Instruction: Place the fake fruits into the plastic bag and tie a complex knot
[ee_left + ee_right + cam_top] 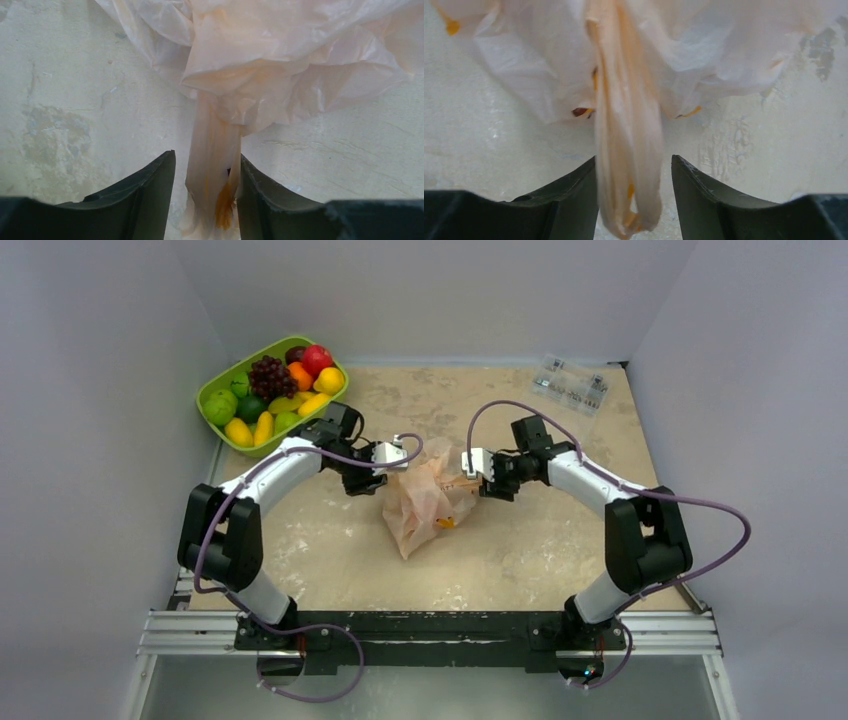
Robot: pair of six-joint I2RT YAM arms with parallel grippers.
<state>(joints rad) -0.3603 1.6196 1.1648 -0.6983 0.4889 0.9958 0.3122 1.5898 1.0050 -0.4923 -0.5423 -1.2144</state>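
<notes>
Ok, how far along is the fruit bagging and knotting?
Done: nothing certain. The glossy plastic fruits fill the lime-green oval tray; what the crinkly peach plastic bag holds cannot be seen. In hand: the left gripper and right gripper each straddle a strap handle, jaws not yet pinched. Left: bagging fruit, tying the handles.

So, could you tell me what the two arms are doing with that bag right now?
Both arms are at the peach plastic bag lying mid-table. The left end effector has one strap handle between its fingers, and the right end effector has the other. Each shows a slight gap on one side, so neither looks clamped. The handles do not look tied yet. The fake fruits are piled in the green tray at the far left; whether any are bagged I cannot tell.
</notes>
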